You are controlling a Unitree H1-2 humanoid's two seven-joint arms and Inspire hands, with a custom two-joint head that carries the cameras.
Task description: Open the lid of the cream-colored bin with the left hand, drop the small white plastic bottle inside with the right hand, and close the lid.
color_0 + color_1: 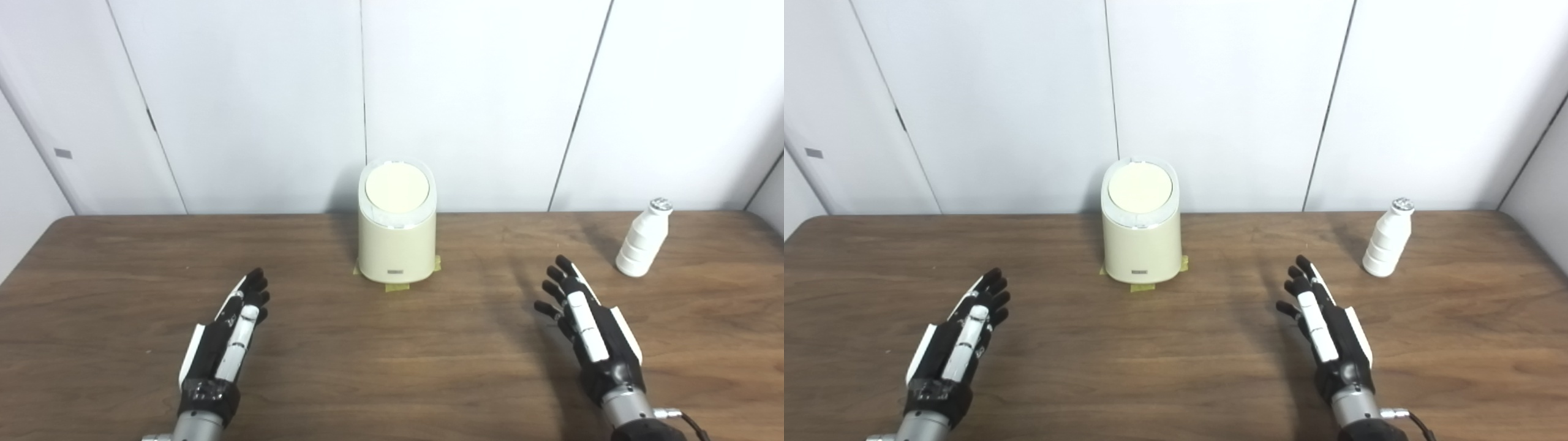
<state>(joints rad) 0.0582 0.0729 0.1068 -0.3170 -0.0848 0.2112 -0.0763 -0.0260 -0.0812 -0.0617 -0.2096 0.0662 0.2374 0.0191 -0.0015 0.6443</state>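
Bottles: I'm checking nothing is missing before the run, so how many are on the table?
1. A small white plastic bottle stands upright at the table's far right, beyond the right hand. Nothing hides another.

Wooden table (122,288) bears taped-down, seemingly, bin (397,245); bottle (643,245) upright.

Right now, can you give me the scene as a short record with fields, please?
bin: cream-colored round bin at the table's far middle, yellow tape under its base
lid: round lid closed
bottle: small white plastic bottle upright, far right
left hand: left hand open, holds nothing
right hand: right hand open, apart from the bottle
surface: brown wooden table
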